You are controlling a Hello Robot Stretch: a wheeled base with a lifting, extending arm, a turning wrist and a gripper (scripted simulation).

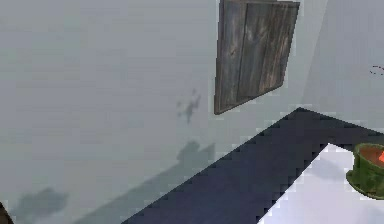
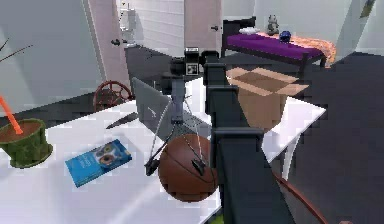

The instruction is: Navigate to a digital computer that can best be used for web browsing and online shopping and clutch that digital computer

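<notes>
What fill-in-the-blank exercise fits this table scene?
1. The book lying on the white table is ____ in colour.
2. The plant stands in a pot that is ____.
3. The bed at the back has a ____ cover.
4. The round brown thing beside the laptop is a ____.
Missing words: blue; green; purple; ball.
</notes>
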